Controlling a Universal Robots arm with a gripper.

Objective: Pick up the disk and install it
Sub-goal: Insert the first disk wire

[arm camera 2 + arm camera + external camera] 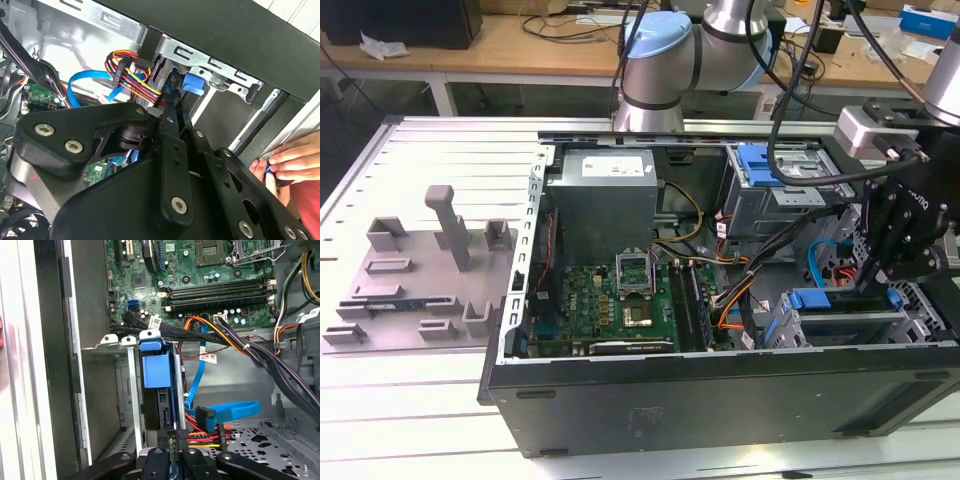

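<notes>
The disk (156, 371) stands on edge in the metal drive cage (127, 390) at the case's front corner, its bright blue carrier bracket facing outward. My gripper (172, 442) sits at the disk's near edge, and its black fingers look shut on the disk. In the second wrist view the fingers (172, 125) run along the disk toward its blue tab (192, 83). In the exterior view the gripper (876, 290) hangs over the cage at the case's lower right, with the blue carrier (817, 298) just beside it.
Blue data cable (227, 410) and red-yellow power leads (205, 432) lie close beside the cage. The motherboard (610, 300) fills the case's middle. A second cage with a blue clip (760, 165) sits further back. A person's hand (285, 160) rests outside the case wall. A grey fixture plate (420, 270) lies at the exterior view's left.
</notes>
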